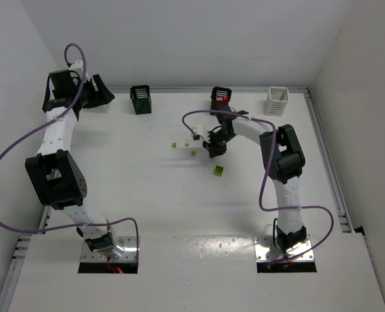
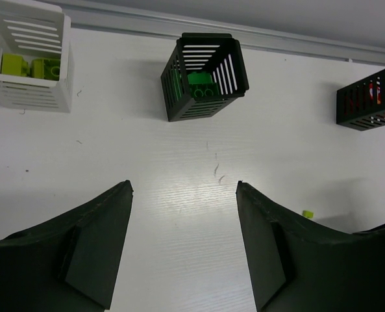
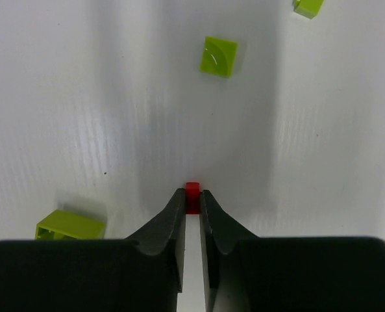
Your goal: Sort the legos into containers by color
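In the right wrist view my right gripper point(image 3: 191, 199) is shut on a tiny red lego point(image 3: 191, 188) just above the table. Yellow-green legos point(image 3: 218, 56) point(image 3: 70, 224) lie loose around it, and one more point(image 3: 308, 6) sits at the top edge. From above, the right gripper point(image 1: 214, 147) hangs over the middle of the table. My left gripper point(image 2: 184, 190) is open with nothing between its fingers. It faces a white container point(image 2: 30, 58) holding yellow-green legos, a black container point(image 2: 204, 77) holding green ones, and a black container point(image 2: 369, 97) with red inside.
An empty-looking white bin point(image 1: 277, 99) stands at the back right. Small yellow-green bricks point(image 1: 174, 144) point(image 1: 193, 153) point(image 1: 218, 171) lie scattered mid-table. The back wall runs right behind the bins. Purple cables loop beside both arms.
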Motion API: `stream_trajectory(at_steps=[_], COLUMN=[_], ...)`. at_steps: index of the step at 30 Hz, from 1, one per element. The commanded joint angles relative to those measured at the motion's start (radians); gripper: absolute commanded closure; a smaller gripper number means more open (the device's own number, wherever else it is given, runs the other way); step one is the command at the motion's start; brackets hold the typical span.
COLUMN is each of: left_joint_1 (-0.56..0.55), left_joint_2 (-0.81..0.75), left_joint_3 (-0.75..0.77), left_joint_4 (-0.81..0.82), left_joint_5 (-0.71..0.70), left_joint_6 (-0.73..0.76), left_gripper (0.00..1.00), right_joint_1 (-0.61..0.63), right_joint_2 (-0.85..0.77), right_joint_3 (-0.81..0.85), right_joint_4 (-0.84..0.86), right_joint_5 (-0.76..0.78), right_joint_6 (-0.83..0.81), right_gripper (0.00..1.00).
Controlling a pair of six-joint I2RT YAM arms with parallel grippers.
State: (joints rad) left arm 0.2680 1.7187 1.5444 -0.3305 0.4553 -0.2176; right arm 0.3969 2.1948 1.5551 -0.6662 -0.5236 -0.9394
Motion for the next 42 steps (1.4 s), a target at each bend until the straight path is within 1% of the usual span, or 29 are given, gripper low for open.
stream_trajectory(at_steps=[1,2,5,7,8,9,10,11,12,13,14,15,16,18,19,20,21,22,23,25,26,31,38,39,42], left_joint_1=[-0.004,-0.004,-0.004,-0.024,-0.024,-0.035,-0.048,-0.058,-0.067,-0.090,-0.101,-0.113,-0.139,-0.162,-0.174,-0.196,-0.205,-0.214,-0.228,-0.237,-0.237,-0.248,-0.257,-0.257,-0.266], left_joint_2=[-0.047,-0.047,-0.047,-0.047,-0.047,-0.047,-0.057,-0.068,-0.068,-0.079,-0.079,-0.079,-0.079,-0.090,-0.100,-0.100,-0.100,-0.100,-0.100,-0.100,-0.100,-0.100,-0.100,-0.100,-0.100], left_joint_3=[0.008,0.008,0.008,-0.004,-0.018,-0.018,-0.032,-0.047,-0.047,-0.061,-0.072,-0.072,-0.072,-0.093,-0.093,-0.102,-0.102,-0.102,-0.102,-0.102,-0.102,-0.102,-0.102,-0.102,-0.102], left_joint_4=[0.013,0.013,0.013,0.022,0.022,0.031,0.044,0.044,0.053,0.062,0.062,0.062,0.062,0.062,0.062,0.062,0.062,0.062,0.062,0.062,0.062,0.062,0.062,0.062,0.062], left_joint_5=[-0.007,-0.007,-0.007,-0.007,-0.007,-0.007,-0.016,-0.017,-0.032,-0.049,-0.061,-0.070,-0.079,-0.104,-0.113,-0.128,-0.129,-0.142,-0.142,-0.152,-0.152,-0.152,-0.152,-0.152,-0.152], left_joint_6=[-0.005,-0.005,-0.014,-0.014,-0.014,-0.005,-0.005,-0.005,-0.005,0.006,0.006,0.015,0.027,0.041,0.052,0.052,0.061,0.061,0.061,0.061,0.061,0.061,0.061,0.061,0.061], left_gripper=[0.29,0.29,0.29,0.30,0.30,0.30,0.30,0.30,0.30,0.30,0.30,0.30,0.30,0.30,0.30,0.30,0.30,0.30,0.30,0.30,0.30,0.30,0.30,0.30,0.30], right_joint_1=[0.003,0.003,0.003,-0.012,-0.012,-0.023,-0.023,-0.033,-0.042,-0.052,-0.052,-0.052,-0.062,-0.072,-0.072,-0.082,-0.098,-0.098,-0.122,-0.134,-0.135,-0.155,-0.164,-0.164,-0.173], right_joint_2=[0.011,-0.003,-0.049,-0.060,-0.072,-0.072,-0.072,-0.072,-0.081,-0.081,-0.095,-0.105,-0.118,-0.109,-0.093,-0.045,-0.011,0.024,0.092,0.143,0.160,0.191,0.191,0.191,0.191], right_joint_3=[0.028,0.028,0.065,0.104,0.158,0.190,0.250,0.273,0.292,0.301,0.301,0.289,0.289,0.298,0.351,0.393,0.496,0.551,0.603,0.712,0.729,0.740,0.709,0.709,0.709], right_joint_4=[-0.021,-0.021,0.002,0.051,0.074,0.118,0.141,0.169,0.241,0.285,0.330,0.420,0.456,0.507,0.507,0.490,0.463,0.401,0.375,0.343,0.343,0.343,0.332,0.323,0.314], right_joint_5=[0.008,0.008,-0.010,-0.010,-0.022,-0.023,-0.006,0.013,0.037,0.087,0.106,0.132,0.193,0.256,0.317,0.339,0.373,0.388,0.399,0.419,0.419,0.419,0.410,0.410,0.390], right_joint_6=[-0.027,-0.027,0.022,0.115,0.226,0.285,0.342,0.450,0.509,0.563,0.605,0.675,0.703,0.773,0.795,0.813,0.849,0.869,0.889,0.938,0.950,1.008,1.028,1.028,1.028], right_gripper=[0.88,0.92,0.97,0.99,1.00,1.00,1.00,1.00,1.00,1.00,1.00,1.00,1.00,1.00,1.00,1.00,1.00,1.00,1.00,1.00,1.00,1.00,1.00,0.99,0.91])
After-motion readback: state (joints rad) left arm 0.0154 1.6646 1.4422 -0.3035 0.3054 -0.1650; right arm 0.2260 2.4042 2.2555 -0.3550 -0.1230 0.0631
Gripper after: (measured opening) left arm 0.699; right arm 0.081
